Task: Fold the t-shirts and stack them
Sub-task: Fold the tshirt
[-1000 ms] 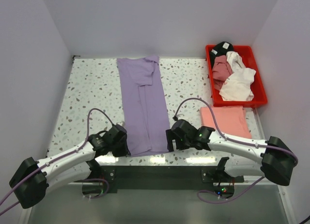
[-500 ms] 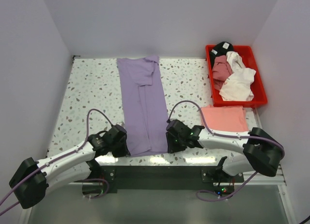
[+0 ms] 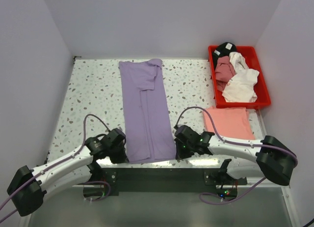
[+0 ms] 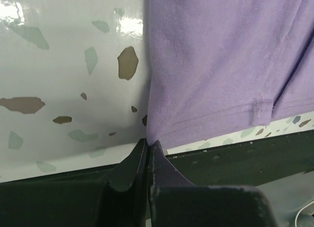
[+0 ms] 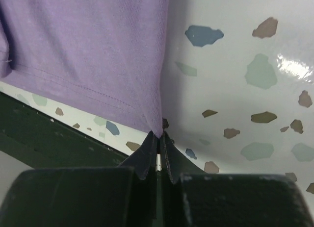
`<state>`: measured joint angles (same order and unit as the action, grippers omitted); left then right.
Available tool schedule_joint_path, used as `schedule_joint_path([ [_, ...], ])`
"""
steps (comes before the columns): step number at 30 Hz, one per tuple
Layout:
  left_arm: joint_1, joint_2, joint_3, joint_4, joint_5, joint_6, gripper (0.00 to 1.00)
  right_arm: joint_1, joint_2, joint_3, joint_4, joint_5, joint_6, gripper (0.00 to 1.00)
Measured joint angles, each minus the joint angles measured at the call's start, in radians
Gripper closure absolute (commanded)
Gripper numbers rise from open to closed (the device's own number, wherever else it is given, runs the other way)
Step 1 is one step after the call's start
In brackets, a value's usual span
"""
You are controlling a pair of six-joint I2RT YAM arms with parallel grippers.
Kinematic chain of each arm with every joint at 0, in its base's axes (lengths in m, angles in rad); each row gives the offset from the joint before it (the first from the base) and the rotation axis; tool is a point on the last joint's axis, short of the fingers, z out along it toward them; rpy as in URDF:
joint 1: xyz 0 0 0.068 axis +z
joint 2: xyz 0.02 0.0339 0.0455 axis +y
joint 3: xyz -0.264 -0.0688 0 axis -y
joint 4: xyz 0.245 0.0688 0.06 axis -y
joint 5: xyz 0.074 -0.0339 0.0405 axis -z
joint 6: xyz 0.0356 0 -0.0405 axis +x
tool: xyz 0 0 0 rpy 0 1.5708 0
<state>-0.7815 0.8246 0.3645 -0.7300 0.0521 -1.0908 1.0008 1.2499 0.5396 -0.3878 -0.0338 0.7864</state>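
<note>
lavender shirt (image 3: 146, 109) flat, folded lengthwise | salmon shirt (image 3: 228, 123) folded | other shirts (image 3: 235, 77) heaped

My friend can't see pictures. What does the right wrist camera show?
The right fingers are shut on the bottom corner of a lavender-purple t-shirt, right at its stitched hem. The shirt lies on a shiny white table with coloured speckles.
</note>
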Motion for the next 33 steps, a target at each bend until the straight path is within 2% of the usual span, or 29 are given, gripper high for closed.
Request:
schedule_joint_path([
  [8,-0.024,-0.037,0.005,-0.024,0.059,0.0,1.0,0.0,-0.094,-0.027,0.019,-0.12,-0.002,1.0],
  [12,-0.033,-0.058,0.057,-0.028,0.061,0.0,1.0,0.002,-0.138,-0.008,0.01,-0.134,-0.019,1.0],
  [16,-0.033,-0.052,0.148,-0.035,-0.004,-0.006,1.0,-0.006,-0.134,0.065,-0.017,-0.083,-0.05,1.0],
  [21,-0.02,0.043,0.259,-0.031,-0.126,-0.001,1.0,-0.111,-0.064,0.193,-0.01,-0.06,-0.108,1.0],
  [25,0.064,0.156,0.343,0.0,-0.184,0.041,1.0,-0.192,0.022,0.309,0.005,-0.039,-0.166,1.0],
  [29,0.201,0.224,0.369,0.106,-0.205,0.098,1.0,-0.246,0.139,0.437,0.025,-0.016,-0.217,1.0],
  [33,0.275,0.312,0.431,0.192,-0.213,0.159,1.0,-0.306,0.253,0.54,0.041,-0.011,-0.247,1.0],
])
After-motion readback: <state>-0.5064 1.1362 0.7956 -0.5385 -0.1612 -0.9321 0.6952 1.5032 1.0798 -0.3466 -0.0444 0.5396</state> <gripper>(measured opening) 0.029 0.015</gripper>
